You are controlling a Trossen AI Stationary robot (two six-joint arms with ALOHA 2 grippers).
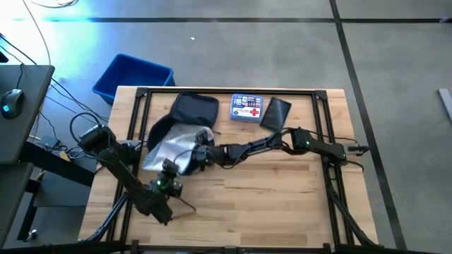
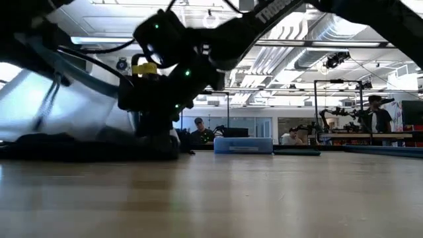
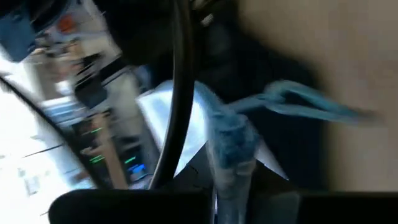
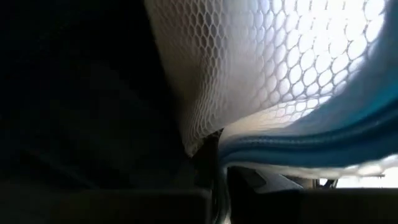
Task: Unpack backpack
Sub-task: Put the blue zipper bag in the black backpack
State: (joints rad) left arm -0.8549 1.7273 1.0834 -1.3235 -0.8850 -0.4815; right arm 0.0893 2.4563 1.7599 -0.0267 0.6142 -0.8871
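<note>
Between the two grippers lies the backpack [image 1: 180, 134], dark outside with its pale grey lining turned up. From its open side the right gripper [image 1: 201, 156] reaches into the mouth; its wrist view shows white mesh lining [image 4: 249, 68] and a blue-edged seam [image 4: 311, 146] right against the fingers, which are together. At the bag's near edge, the left gripper [image 1: 169, 185] has its fingers clamped on a light blue-trimmed edge of the backpack.
</note>
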